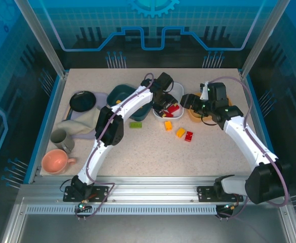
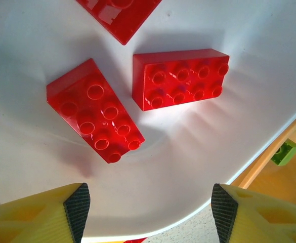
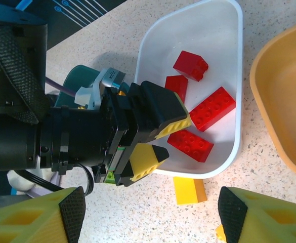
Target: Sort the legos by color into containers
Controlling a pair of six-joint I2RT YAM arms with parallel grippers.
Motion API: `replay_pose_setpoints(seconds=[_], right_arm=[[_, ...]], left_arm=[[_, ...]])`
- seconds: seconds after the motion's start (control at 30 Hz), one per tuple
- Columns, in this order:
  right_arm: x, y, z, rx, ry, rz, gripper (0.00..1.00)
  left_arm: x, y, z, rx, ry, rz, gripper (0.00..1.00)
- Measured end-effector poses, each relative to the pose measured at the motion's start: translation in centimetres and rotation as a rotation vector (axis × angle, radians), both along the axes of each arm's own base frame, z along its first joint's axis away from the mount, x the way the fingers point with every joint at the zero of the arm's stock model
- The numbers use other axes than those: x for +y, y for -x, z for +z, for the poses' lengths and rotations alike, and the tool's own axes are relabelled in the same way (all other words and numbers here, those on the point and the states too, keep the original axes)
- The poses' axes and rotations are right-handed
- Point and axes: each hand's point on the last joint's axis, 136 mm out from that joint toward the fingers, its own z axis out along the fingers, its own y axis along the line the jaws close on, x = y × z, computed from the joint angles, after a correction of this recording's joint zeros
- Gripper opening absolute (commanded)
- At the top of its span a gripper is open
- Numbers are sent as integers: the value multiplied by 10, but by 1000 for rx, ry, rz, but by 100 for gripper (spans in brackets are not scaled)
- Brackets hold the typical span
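Left hand: the left gripper (image 2: pixel 148 210) is open and holds nothing. It hangs low over the white tray (image 3: pixel 208 30).
Right hand: the right gripper (image 3: pixel 150 217) is open and empty too. It sits just beside the white tray, near the orange tray (image 3: pixel 284 101).
In the tray: four red bricks (image 3: pixel 212 108) lie loose in the white tray.
Still to sort: a green brick (image 1: pixel 135 124), an orange brick (image 1: pixel 168 125), a yellow brick (image 1: pixel 180 132) and a red brick (image 1: pixel 189 135) lie on the table (image 1: pixel 153 152), outside the trays.
Other tray: the teal tray (image 1: pixel 118 93) is to the left of the white one.
Step now: it looks like the drop is done.
Do it well: lift straight up first, so the fingers do not bump the bricks or the tray wall.
Take care: the two arms are close, so one should move at a time.
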Motion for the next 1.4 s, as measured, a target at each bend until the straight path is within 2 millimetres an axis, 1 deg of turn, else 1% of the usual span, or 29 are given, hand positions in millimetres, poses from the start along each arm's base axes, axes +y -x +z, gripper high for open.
replay_pose_setpoints(seconds=[0.07, 0.17, 0.23, 0.3, 0.37, 0.4, 0.47, 0.53, 0.6, 0.7, 0.77, 0.87, 0.93, 1.07, 1.2, 1.33, 1.4], right_arm=[[-1, 3, 3, -13, 22, 18, 72], [-3, 14, 9, -37, 64, 56, 72], [-3, 24, 16, -67, 95, 90, 72], [0, 36, 22, -100, 106, 126, 72], [2, 52, 21, -122, 101, 160, 73], [4, 62, 17, -127, 94, 177, 73], [5, 79, 4, -119, 85, 199, 73], [3, 92, -15, -88, 77, 205, 73], [2, 99, -30, -51, 73, 197, 73], [0, 103, -43, -10, 65, 185, 73], [0, 103, -43, -8, 58, 178, 73], [1, 100, -41, -20, 52, 175, 73], [2, 99, -42, -18, 52, 176, 73], [1, 97, -43, -12, 47, 176, 73], [0, 97, -42, -10, 34, 173, 73], [-3, 96, -42, -8, 21, 167, 73], [-4, 95, -41, -7, 18, 165, 73]], left_arm=[[2, 0, 7, -17, -5, -4, 69], [10, 7, 31, -65, -15, -35, 69], [23, 23, 48, -93, -36, -73, 70], [35, 40, 60, -116, -58, -109, 72], [43, 59, 64, -139, -77, -155, 74], [44, 68, 60, -143, -90, -181, 76], [42, 83, 44, -147, -122, -233, 79], [34, 93, 22, -154, -166, -287, 81], [23, 98, 5, -167, -193, -323, 83], [6, 100, -15, -198, -225, -361, 83], [-1, 100, -26, -210, -250, -373, 83], [-3, 92, -42, -217, -300, -368, 80], [-2, 85, -50, -225, -334, -357, 77], [2, 76, -59, -233, -377, -343, 70], [-1, 69, -67, -238, -392, -343, 57], [-1, 65, -71, -246, -413, -346, 39], [0, 64, -70, -250, -423, -347, 32]])
